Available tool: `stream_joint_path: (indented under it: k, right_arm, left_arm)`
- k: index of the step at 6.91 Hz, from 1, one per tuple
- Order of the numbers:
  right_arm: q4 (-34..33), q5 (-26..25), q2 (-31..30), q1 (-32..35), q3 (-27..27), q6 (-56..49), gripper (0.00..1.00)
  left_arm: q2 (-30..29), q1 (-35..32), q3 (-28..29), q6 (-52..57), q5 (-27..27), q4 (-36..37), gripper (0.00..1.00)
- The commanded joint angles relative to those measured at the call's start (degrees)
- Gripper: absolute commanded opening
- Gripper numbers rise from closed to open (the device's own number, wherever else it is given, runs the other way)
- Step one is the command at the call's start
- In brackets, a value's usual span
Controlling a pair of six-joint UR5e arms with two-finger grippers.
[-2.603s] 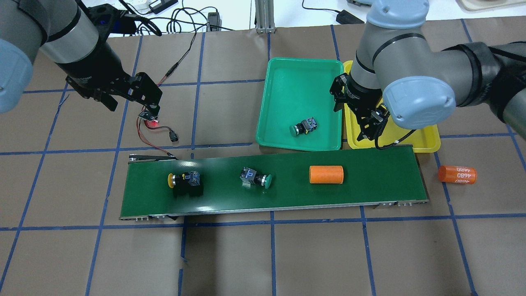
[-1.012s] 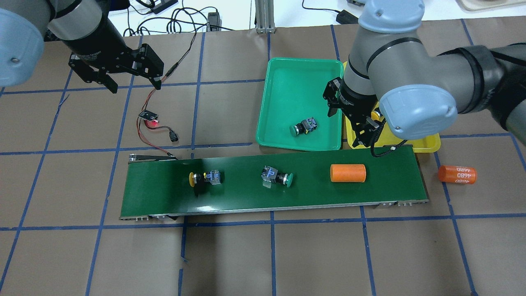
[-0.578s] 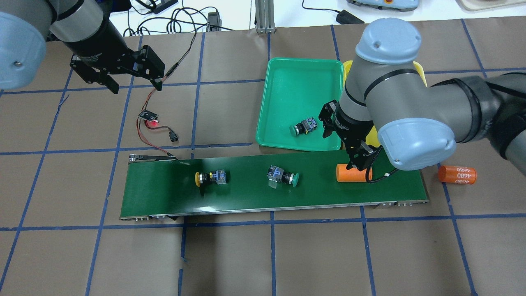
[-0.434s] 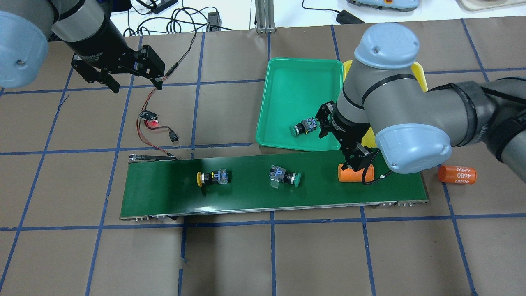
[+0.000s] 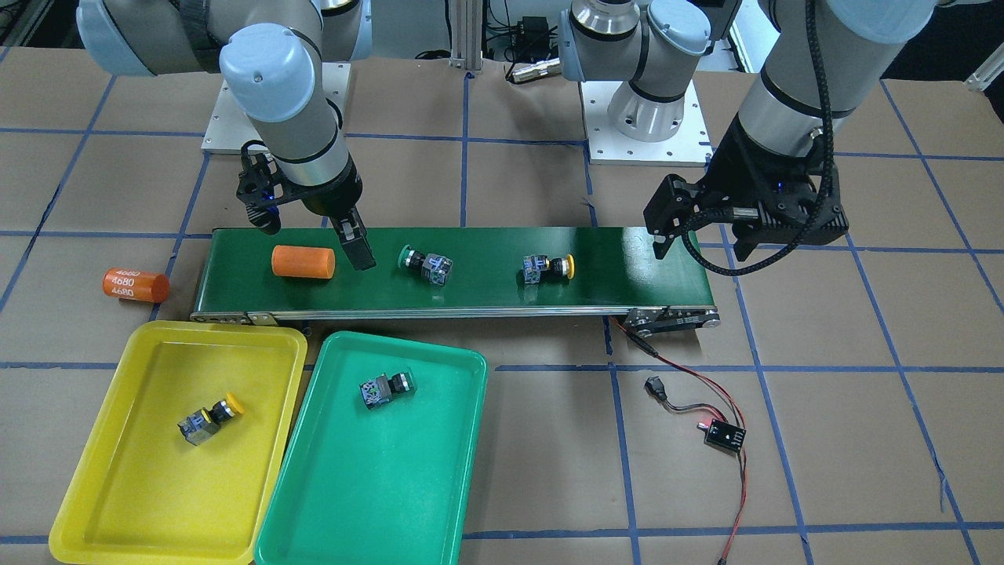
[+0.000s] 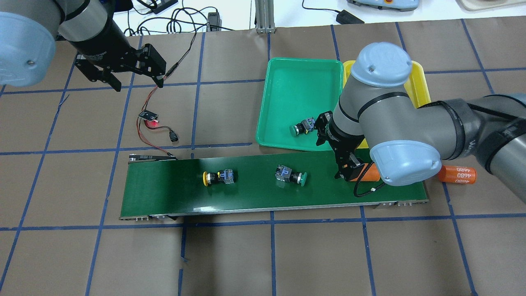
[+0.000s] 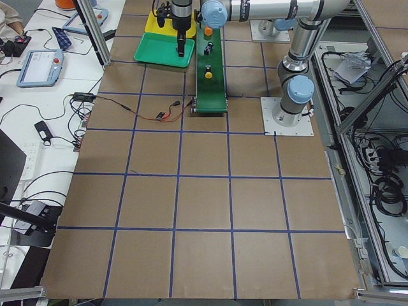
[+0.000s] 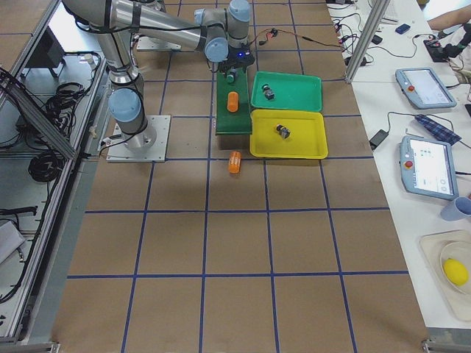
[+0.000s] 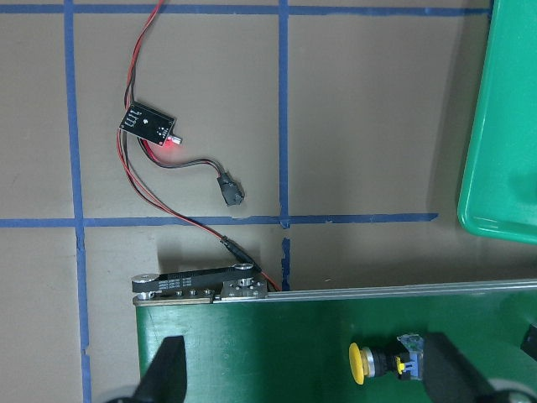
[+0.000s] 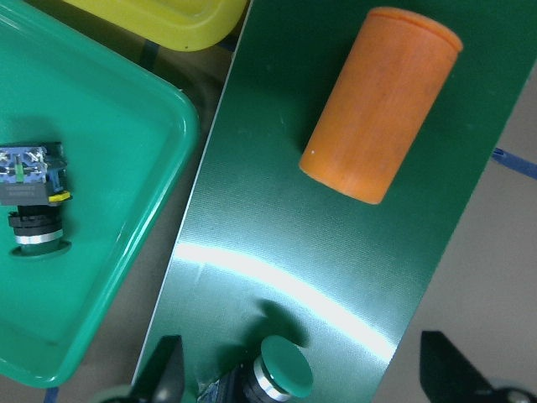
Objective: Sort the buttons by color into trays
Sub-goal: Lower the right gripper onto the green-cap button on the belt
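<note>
A green button and a yellow button lie on their sides on the conveyor belt. Another green button lies in the green tray. Another yellow button lies in the yellow tray. My right gripper is open and empty, low over the belt, with one finger between the orange cylinder and the green button. My left gripper is open and empty, high near the belt's other end. In its wrist view the yellow button shows between its fingers.
The dark green conveyor belt runs across the table. An orange cylinder lies on it by my right gripper. A second one, marked 4680, lies off the belt's end. A small sensor board with red wires lies beside the belt.
The buttons and the cylinder on the belt have shifted toward the trays' end. My right gripper came from over the yellow tray down to the belt. My left gripper pulled back early, then held.
</note>
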Motion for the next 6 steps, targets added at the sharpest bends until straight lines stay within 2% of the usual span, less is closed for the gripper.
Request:
stream_joint_path:
  k: [1, 3, 6]
  right_arm:
    - [-0.87, 0.80, 0.85, 0.04, 0.90, -2.10, 1.00]
    - [-3.85, 1.15, 2.43, 0.04, 1.51, -0.28, 1.00]
    - [-3.69, 1.15, 3.32, 0.04, 1.78, -0.27, 1.00]
  left_arm:
    - [-1.04, -0.04, 0.81, -0.18, 0.04, 0.20, 1.00]
    - [-0.87, -0.39, 0.55, -0.18, -0.05, 0.20, 1.00]
    - [-0.44, -1.01, -0.59, 0.26, -0.40, 3.27, 1.00]
